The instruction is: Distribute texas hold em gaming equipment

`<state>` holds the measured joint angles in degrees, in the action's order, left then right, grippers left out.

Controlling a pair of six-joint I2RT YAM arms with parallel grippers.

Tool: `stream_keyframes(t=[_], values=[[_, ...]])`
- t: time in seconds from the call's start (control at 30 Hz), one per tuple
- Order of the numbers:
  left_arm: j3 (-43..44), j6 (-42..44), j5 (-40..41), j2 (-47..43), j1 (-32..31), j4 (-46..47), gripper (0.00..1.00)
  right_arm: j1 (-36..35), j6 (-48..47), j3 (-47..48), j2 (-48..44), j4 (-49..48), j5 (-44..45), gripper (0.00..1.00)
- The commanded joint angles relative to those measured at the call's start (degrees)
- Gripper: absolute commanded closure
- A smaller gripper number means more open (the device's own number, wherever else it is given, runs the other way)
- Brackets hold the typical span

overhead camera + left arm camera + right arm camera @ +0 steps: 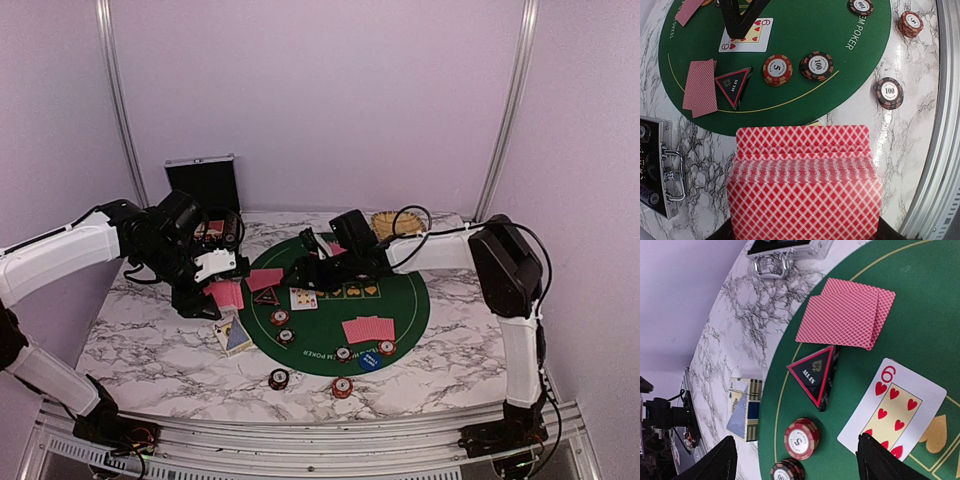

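The six of hearts lies face up on the green mat, at the lower right of the right wrist view. The right gripper hangs over this part of the mat. Its two fingers are wide apart with nothing held between them, so it is released.

Left of the card stands the black triangle marker. Toward the top of the frame lies a pair of face-down cards, one overlapping the other. A red five chip sits just below the marker.

The rest of the pack is fanned across the bottom of the left wrist view, clenched in the left gripper. In the overhead view it is held above the marble table, just off the mat's left edge. A second face-down pair lies at the lower right of the mat, with a blue disc and chips near it.

With three hands out and one card face up, the step in hand looks like dealing the shared cards in the middle.

The next move would call for the free gripper to reach the fan and pinch one card by its edge without dragging its neighbours, while the other arm holds the pack steady. That card should then go beside the six, not on top of it.
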<state>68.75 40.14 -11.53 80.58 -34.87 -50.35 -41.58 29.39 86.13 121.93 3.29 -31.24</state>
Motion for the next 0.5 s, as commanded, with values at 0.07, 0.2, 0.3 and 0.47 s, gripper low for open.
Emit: stream_keyframes(t=[0.07,0.2,0.3,0.47], values=[[2.6,0.9,-1.3,1.2,0.2,-1.0,1.00,0.1,-1.0,6.3,6.7,0.3,1.6,0.22],[3.1,1.1,-0.9,1.6,0.2,-1.0,1.00,1.2,-1.1,6.5,8.9,-0.6,2.3,0.22],[3.5,1.3,-0.8,2.2,0.2,-1.0,1.00,2.0,-0.7,5.9,10.1,-1.4,2.5,0.23],[4.3,1.5,-0.8,3.0,0.2,-1.1,1.00,3.7,-0.6,3.9,10.8,-2.1,4.5,0.23]])
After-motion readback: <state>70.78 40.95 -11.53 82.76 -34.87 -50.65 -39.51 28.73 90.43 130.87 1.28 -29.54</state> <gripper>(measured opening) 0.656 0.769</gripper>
